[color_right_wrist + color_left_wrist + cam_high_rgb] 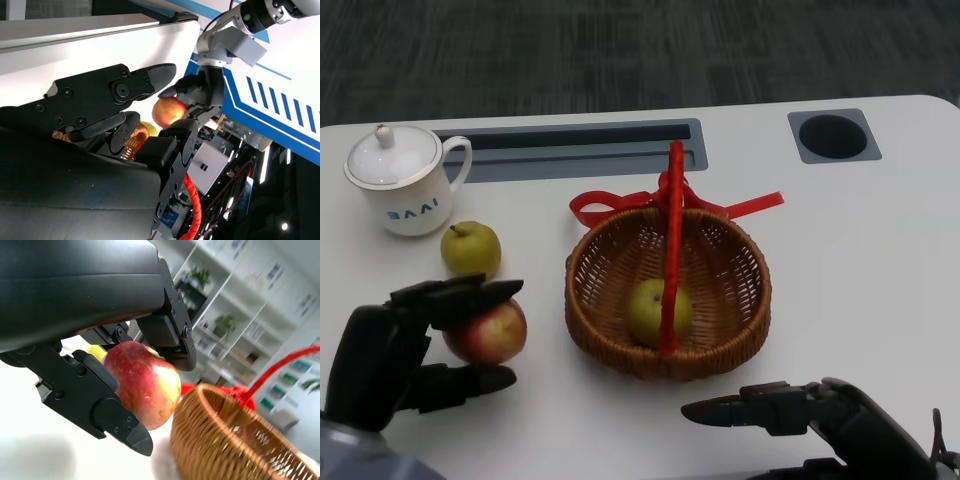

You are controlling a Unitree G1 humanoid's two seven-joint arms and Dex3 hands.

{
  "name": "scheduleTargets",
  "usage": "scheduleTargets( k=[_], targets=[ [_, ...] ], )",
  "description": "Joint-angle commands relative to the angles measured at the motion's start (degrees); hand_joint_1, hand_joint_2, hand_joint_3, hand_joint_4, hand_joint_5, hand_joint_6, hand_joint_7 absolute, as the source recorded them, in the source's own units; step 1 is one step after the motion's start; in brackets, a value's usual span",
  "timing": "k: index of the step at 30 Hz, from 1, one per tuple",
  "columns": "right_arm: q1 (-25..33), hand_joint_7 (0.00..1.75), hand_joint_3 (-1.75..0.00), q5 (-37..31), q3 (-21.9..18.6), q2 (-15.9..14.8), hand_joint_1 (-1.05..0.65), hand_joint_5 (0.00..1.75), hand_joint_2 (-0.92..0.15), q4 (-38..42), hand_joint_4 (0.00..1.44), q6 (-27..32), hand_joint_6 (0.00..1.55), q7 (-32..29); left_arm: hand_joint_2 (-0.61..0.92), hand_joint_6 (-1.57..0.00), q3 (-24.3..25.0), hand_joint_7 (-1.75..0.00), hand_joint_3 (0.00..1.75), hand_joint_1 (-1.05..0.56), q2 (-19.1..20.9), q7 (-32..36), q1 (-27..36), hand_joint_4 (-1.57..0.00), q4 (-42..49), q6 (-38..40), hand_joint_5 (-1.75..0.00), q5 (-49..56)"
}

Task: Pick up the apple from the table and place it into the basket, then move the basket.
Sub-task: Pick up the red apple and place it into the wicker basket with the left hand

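Left hand (pixel 395 345) grips the red apple (pixel 486 331) between fingers above and thumb below, just beside the wicker basket (pixel 740 300) on its left, presumably so it can be carried over the rim. Right hand (pixel 820 410) holds nothing, fingers extended near the basket's front edge, likely positioned for moving it. Count: one red apple; two green fruits, one inside the basket (pixel 648 310), one on the table (pixel 471 249); one lidded mug (pixel 400 180); one basket with red handle (pixel 673 250).
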Motion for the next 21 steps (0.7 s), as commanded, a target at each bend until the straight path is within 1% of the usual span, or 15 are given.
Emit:
scheduleTargets(
  k=[1,8,14,21],
  targets=[
    [-0.2,0.00,-0.01,0.4,-0.4,-0.6,-0.52,0.00,-0.92,0.4,0.85,-1.1,0.79,-0.1,0.75,-1.16,1.8,-0.01,0.00,-0.12,1.6,1.1,1.2,-1.25,-3.2,-1.6,-0.03,-0.3],
    [0.1,0.00,-0.01,0.0,-0.2,-0.4,-0.51,0.00,-0.92,0.0,0.85,-0.3,0.80,-0.2,0.74,-1.16,5.2,-0.01,0.00,-0.08,0.9,-3.2,4.1,-1.26,-11.3,-5.9,-0.03,-4.6],
    [-0.2,0.00,0.00,0.5,0.0,-0.3,-0.50,0.00,-0.92,0.5,0.85,-0.4,0.80,0.1,0.74,-1.17,7.8,-0.01,0.00,-0.13,-0.5,-8.3,6.1,-1.27,-19.1,-6.3,-0.02,-7.5],
    [-0.4,0.00,-0.01,0.5,0.2,-0.2,-0.50,0.00,-0.92,0.2,0.85,0.2,0.80,0.2,0.75,-1.17,8.3,0.00,0.00,-0.18,-3.4,-16.0,5.7,-1.26,-24.9,-6.8,-0.01,-12.5]
  ],
)
